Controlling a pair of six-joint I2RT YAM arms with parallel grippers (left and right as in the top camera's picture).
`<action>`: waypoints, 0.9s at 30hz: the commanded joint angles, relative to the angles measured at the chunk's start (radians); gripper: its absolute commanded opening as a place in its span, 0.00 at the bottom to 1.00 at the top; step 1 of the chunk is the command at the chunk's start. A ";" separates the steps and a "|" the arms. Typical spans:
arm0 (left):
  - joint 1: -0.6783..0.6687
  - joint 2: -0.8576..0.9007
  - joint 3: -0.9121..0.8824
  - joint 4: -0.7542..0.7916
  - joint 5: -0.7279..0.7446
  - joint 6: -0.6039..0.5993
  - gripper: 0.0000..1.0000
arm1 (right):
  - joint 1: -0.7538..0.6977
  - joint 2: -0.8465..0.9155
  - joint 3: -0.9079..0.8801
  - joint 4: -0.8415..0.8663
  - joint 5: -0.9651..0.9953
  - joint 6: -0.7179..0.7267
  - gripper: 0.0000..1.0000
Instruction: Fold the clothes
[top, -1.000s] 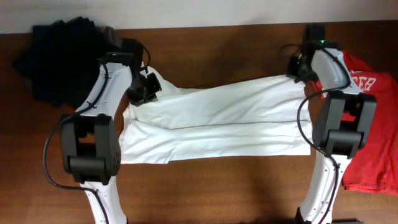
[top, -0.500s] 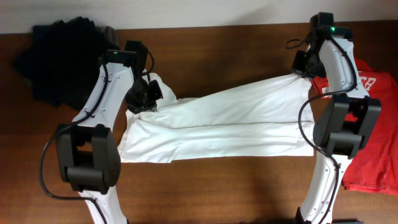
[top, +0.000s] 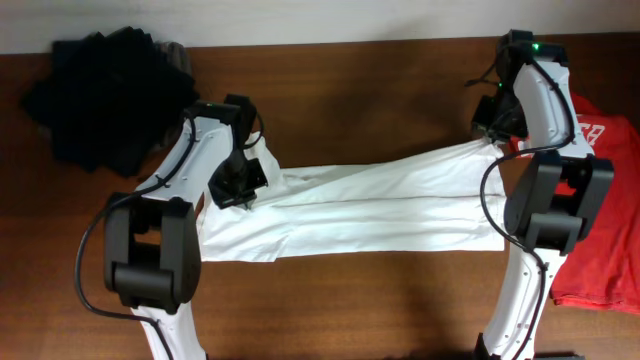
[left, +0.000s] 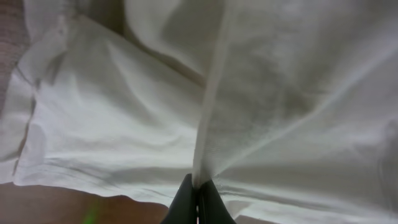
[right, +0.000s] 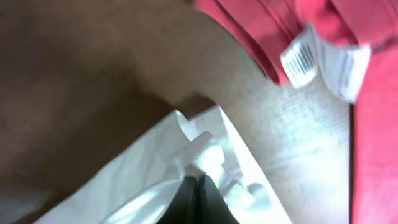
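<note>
Overhead view: even, moderate light is falling from above, and soft shadows are lying on the worktop. The white T-shirt is reading almost blown out. The left wrist view is showing dim and greyish. The right wrist view is blurring heavily, with the red T-shirt smearing.

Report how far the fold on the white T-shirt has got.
Done: the white short-sleeved cotton T-shirt lies as a long band across the brown wooden table, one lengthwise crease showing. In hand: left gripper and right gripper are shut on its far edge, cloth taut between them. Left: laying that edge down, then probably the crosswise folds.
</note>
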 joint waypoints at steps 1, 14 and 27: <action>0.043 -0.021 -0.022 0.007 -0.089 -0.029 0.01 | -0.040 -0.039 0.024 -0.046 0.086 0.078 0.04; 0.047 -0.021 -0.029 0.013 -0.074 -0.028 0.01 | -0.018 -0.056 -0.002 -0.232 0.092 0.117 0.04; 0.077 -0.021 -0.029 -0.006 -0.085 -0.028 0.01 | -0.005 -0.198 -0.004 -0.293 0.195 0.209 0.04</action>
